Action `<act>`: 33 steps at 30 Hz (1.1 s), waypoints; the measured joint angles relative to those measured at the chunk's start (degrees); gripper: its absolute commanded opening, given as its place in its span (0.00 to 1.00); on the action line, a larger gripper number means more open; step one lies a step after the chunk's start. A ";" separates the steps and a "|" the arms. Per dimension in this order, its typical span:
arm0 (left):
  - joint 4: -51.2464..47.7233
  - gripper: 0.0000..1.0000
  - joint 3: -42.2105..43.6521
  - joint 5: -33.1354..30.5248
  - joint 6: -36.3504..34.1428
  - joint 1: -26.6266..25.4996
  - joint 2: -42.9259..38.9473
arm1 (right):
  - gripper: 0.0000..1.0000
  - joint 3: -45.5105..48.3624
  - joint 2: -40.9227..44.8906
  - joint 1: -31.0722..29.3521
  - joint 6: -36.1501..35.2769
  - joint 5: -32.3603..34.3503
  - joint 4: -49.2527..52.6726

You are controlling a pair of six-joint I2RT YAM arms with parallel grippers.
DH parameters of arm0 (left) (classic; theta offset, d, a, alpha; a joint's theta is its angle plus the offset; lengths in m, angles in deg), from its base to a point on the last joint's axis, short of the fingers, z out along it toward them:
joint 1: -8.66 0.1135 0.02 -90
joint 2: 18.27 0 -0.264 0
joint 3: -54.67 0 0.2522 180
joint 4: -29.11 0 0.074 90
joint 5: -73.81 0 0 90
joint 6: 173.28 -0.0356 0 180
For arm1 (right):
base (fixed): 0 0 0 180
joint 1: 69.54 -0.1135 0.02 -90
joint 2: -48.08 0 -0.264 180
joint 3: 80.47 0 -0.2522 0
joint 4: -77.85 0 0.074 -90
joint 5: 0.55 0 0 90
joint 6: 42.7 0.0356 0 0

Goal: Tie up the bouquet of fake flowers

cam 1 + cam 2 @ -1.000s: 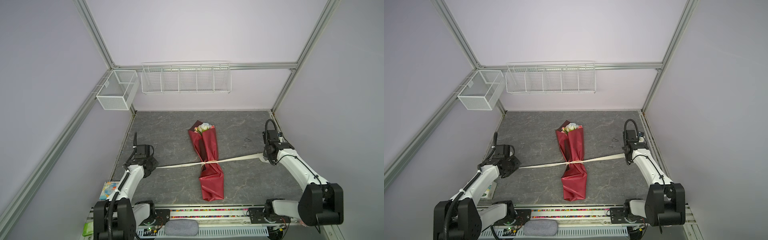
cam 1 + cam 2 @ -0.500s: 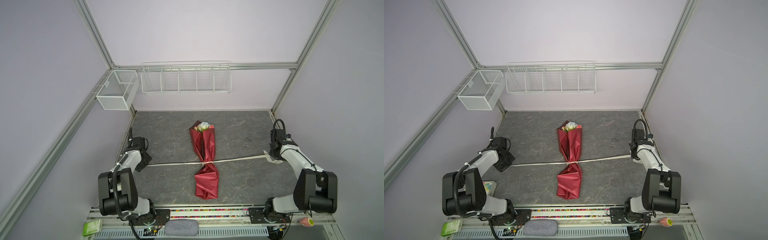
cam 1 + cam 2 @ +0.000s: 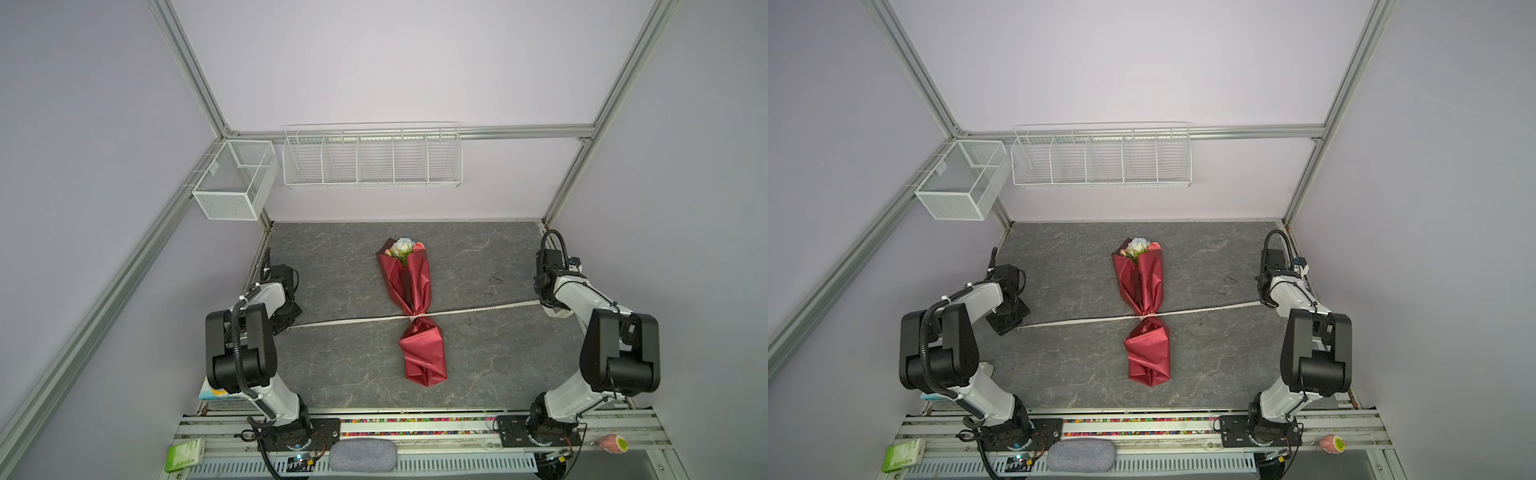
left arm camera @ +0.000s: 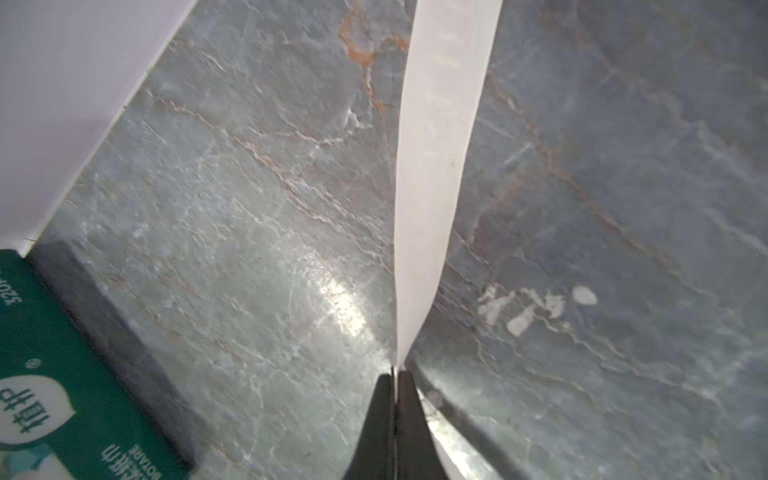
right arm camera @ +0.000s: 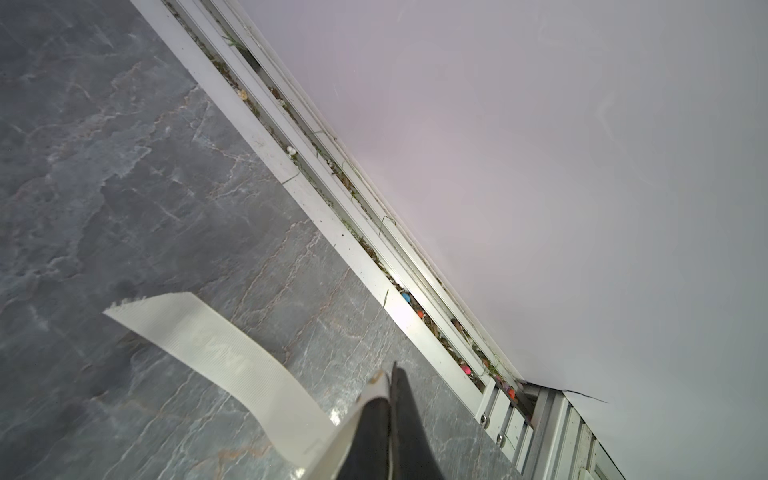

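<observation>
Both top views alone show the bouquet cinched by ribbon

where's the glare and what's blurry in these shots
Left wrist view: glare patch on the grey marbled tabletop beside the cream woven ribbon; green printed packet soft-focused. Right wrist view: ribbon's lettering faint, slightly blurred. Both top views: even light, soft shadows.

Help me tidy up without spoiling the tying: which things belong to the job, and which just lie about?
Job: bouquet of fake flowers; ribbon; left gripper and right gripper, both shut on it.
Lying about: green packet; grey pad; wire baskets.
</observation>
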 measured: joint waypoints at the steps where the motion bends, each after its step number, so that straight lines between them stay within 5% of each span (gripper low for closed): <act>1: -0.15 0.00 0.00 -0.07 -0.07 0.00 0.17 | 0.06 -0.02 -0.13 0.00 -0.35 0.35 -0.26; 9: -0.48 0.00 -0.31 -1.27 -0.90 -0.44 -1.27 | 0.06 -0.07 0.70 0.02 -3.48 -3.17 -1.95; 11: -0.26 0.00 -0.31 -2.78 -1.07 -2.03 -3.61 | 0.20 -0.02 3.32 0.02 -4.48 -7.96 -2.56; 17: 1.27 0.54 -0.20 1.29 -0.90 -5.27 -10.84 | 0.55 0.90 14.88 0.00 -2.62 -23.74 -2.05; 19: 1.38 0.61 0.17 2.60 -0.94 -5.22 -12.70 | 0.68 1.57 17.73 0.00 -1.81 -28.72 -0.98; 26: 3.02 0.65 8.02 11.89 -1.03 -7.87 -25.11 | 0.70 12.15 30.51 -3.06 5.09 -49.51 -0.50; 33: 10.08 0.65 14.25 21.55 -3.28 -22.58 -31.43 | 0.69 22.01 37.77 -12.87 16.98 -62.75 -3.76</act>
